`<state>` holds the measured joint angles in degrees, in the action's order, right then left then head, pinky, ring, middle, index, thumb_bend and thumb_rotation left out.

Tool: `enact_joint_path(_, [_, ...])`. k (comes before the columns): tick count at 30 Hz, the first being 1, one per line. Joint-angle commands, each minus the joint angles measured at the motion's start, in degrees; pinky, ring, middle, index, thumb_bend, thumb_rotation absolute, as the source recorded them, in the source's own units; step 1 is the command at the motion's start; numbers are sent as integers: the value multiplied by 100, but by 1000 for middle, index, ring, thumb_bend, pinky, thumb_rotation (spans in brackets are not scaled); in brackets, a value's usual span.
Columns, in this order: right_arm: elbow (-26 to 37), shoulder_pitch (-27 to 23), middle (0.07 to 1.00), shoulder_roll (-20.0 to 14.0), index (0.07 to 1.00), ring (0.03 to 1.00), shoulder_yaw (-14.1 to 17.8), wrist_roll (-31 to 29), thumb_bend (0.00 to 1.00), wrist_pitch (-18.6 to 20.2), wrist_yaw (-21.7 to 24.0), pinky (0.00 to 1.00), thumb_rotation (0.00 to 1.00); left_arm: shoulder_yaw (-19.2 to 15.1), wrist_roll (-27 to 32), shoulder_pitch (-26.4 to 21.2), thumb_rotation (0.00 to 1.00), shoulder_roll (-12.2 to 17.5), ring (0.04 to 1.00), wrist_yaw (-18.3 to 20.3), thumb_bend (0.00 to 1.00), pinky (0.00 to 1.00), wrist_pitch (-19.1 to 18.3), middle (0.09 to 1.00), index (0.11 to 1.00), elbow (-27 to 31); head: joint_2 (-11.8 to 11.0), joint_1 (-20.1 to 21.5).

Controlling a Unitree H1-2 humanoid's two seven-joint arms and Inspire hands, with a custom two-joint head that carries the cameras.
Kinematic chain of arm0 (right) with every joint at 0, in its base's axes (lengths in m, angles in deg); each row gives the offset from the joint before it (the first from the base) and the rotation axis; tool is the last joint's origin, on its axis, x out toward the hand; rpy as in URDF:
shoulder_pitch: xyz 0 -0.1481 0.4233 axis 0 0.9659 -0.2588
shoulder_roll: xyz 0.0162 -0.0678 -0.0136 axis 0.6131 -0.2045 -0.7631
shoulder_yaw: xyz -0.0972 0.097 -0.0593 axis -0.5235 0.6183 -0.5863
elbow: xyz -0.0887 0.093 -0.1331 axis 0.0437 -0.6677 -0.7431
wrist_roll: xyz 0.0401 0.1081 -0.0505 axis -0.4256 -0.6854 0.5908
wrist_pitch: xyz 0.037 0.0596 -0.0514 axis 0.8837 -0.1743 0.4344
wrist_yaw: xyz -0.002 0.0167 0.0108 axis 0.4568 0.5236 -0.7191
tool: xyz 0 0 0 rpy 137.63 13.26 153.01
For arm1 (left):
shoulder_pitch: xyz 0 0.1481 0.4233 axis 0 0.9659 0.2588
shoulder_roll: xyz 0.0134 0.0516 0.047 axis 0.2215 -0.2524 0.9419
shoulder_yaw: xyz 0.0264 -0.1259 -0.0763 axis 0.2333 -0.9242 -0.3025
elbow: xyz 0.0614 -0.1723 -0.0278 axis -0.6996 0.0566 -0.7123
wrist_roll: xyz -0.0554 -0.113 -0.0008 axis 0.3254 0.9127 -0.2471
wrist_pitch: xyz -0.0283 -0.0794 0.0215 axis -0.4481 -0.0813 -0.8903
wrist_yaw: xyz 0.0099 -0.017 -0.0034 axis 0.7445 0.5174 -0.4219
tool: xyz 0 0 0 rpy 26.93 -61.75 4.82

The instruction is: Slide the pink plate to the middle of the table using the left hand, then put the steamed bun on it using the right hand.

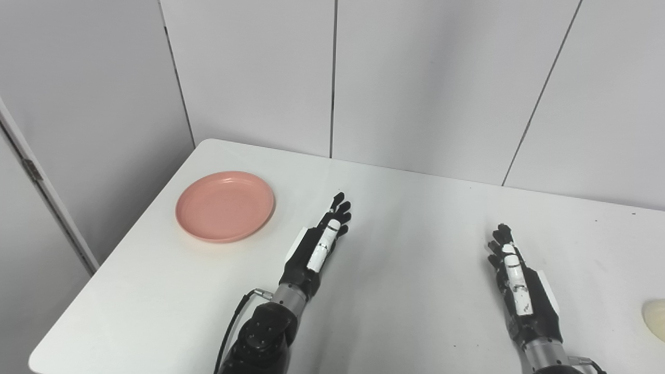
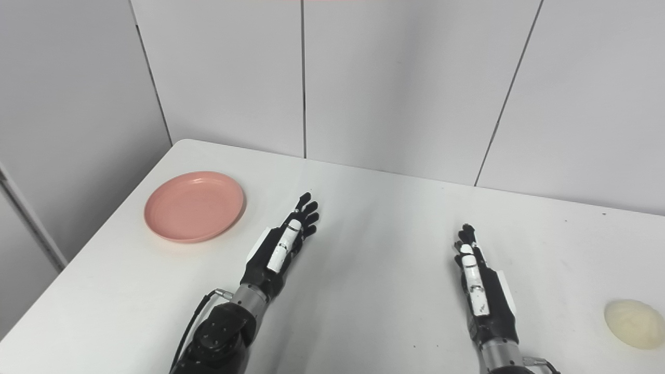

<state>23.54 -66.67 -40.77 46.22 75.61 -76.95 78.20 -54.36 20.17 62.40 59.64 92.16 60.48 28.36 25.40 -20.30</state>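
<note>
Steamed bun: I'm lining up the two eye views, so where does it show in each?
Left eye view: steamed bun cut off by the right edge, low down, only partly visible.
Right eye view: whole, lower right, on the table, right of the right hand.
Shared landmark: the pink plate at the table's far left.

Pink plate [image 2: 194, 206], cream-white steamed bun [image 2: 634, 323], white bench [image 2: 395, 223], pale grey wall panels [image 2: 395, 83]; each robot hand black with white segments.
</note>
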Motion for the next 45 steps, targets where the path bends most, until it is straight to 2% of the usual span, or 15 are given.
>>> enact_joint_path(1, [-130, 16, 1000, 8, 1000, 1000, -8, 15, 86, 212, 8, 1000, 1000, 13, -20, 422, 1000, -30, 970, -54, 421, 966, 113, 982, 985, -464, 0, -26])
enact_joint_path(8, [-190, -20, 1000, 20, 1000, 1000, 46, 14, 91, 244, -27, 1000, 1000, -41, 23, 308, 1000, -55, 978, -94, 403, 984, -259, 985, 990, 241, -33, -71])
enact_joint_path(12, [-240, -38, 1000, 17, 1000, 1000, 69, 2, 82, 224, -19, 1000, 1000, -70, 6, 154, 1000, -41, 969, -119, 432, 959, -386, 981, 983, 604, -40, -100])
enact_joint_path(17, [-240, -53, 1000, 12, 1000, 1000, 92, -1, 79, 252, -33, 1000, 1000, 2, -56, -131, 1000, 0, 969, -73, 491, 955, -795, 974, 970, 1357, -48, -121])
enact_joint_path(24, [-364, -90, 1000, -28, 1000, 1000, 105, -5, 82, 173, -1, 1000, 1000, -113, -126, -474, 1000, -73, 932, -314, 478, 934, -876, 946, 945, 1923, -71, -176])
enact_joint_path(33, [-435, -115, 1000, -93, 1000, 1000, 111, -46, 70, 72, 113, 1000, 1000, -651, 75, -611, 1000, 159, 929, -481, 487, 953, -1061, 935, 932, 2894, -100, -277])
enact_joint_path(36, [-388, -109, 1000, -80, 1000, 1000, 147, -94, 84, 169, 111, 1000, 1000, -881, 171, -599, 1000, 280, 932, -544, 485, 964, -1103, 936, 932, 3211, -102, -324])
enact_joint_path(41, [-384, -112, 1000, -95, 1000, 1000, 154, -61, 68, 191, 96, 1000, 1000, -1230, 290, -606, 1000, 437, 945, -691, 483, 952, -1120, 950, 948, 3437, -116, -382])
enact_joint_path(45, [-449, -128, 1000, -134, 1000, 1000, 128, 4, 59, 90, 105, 1000, 1000, -1511, 387, -636, 1000, 542, 942, -817, 489, 939, -987, 950, 948, 3325, -147, -447])
